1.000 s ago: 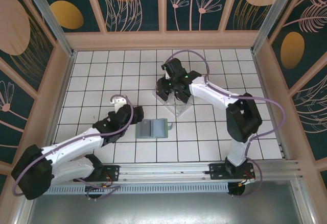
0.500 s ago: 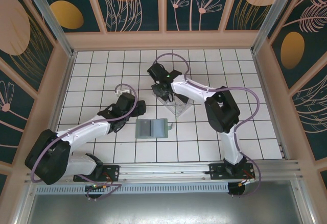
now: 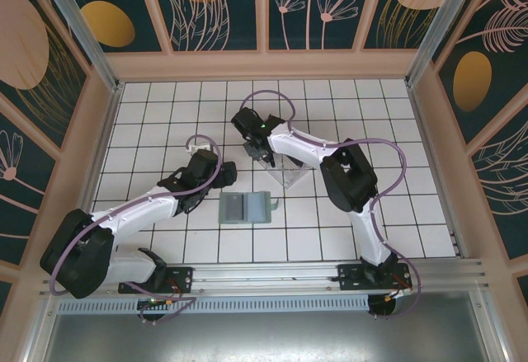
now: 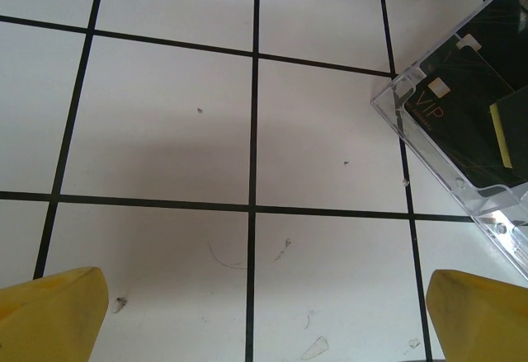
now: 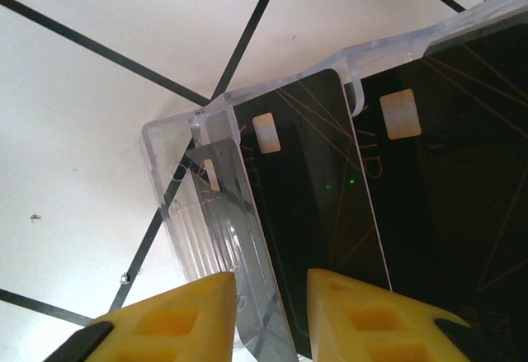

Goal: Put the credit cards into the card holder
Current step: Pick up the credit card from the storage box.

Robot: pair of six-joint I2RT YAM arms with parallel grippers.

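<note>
At the clear rack [image 5: 177,201], credit cards [image 5: 313,205] all untransferred, card holder [image 3: 245,208] bare; right gripper [image 5: 268,312] narrowed astride one card, clamp uncertain; left gripper [image 4: 264,312] spread wide.

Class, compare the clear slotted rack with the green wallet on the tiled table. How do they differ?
The clear rack is see-through; the green wallet is opaque. The rack holds dark cards in its slots; the wallet lies flat, showing no card. Both rest on the white tiled table.
</note>
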